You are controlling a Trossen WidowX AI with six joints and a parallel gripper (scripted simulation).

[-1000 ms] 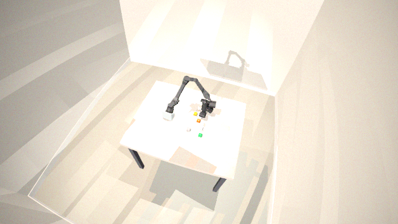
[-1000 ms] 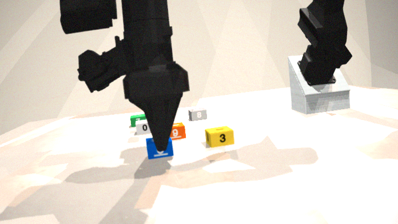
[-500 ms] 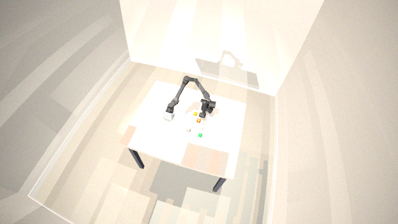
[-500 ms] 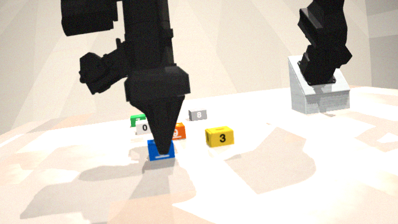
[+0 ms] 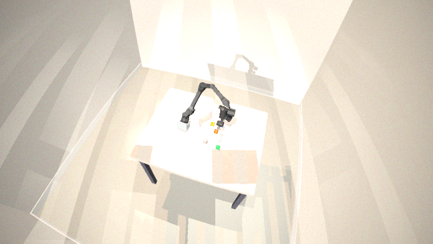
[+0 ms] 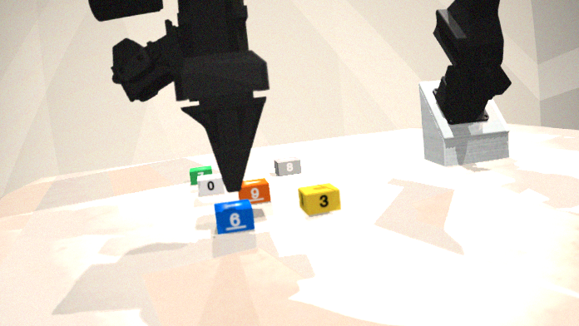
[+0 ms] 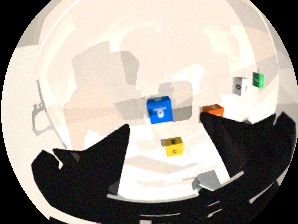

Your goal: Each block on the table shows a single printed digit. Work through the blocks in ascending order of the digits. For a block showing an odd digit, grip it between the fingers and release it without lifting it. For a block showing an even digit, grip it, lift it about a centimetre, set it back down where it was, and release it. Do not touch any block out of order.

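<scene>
My gripper [image 5: 220, 125] [image 6: 234, 190] [image 7: 165, 120] is open and empty, its fingertips above the blue block marked 6 [image 6: 234, 216] [image 7: 160, 110], which sits on the table. A yellow block marked 3 [image 5: 213, 124] [image 6: 319, 200] [image 7: 174, 147] lies beside it. An orange block marked 9 [image 5: 216, 131] [image 6: 254, 193] [image 7: 213, 110] is behind the blue one in the exterior view, partly hidden by a finger in the wrist view. Farther off are a white 0 block [image 6: 210, 185] [image 7: 240, 86], a green block [image 5: 218, 147] [image 6: 200, 174] [image 7: 258, 80] with a partly hidden 7, and a grey 8 block [image 5: 205, 141] [image 6: 288, 167].
The arm's grey slanted base stand [image 5: 183, 126] [image 6: 474, 147] [image 7: 206, 180] is on the table [image 5: 174, 146]. The white and green blocks stand close together. Patches of light and shadow cross the table top.
</scene>
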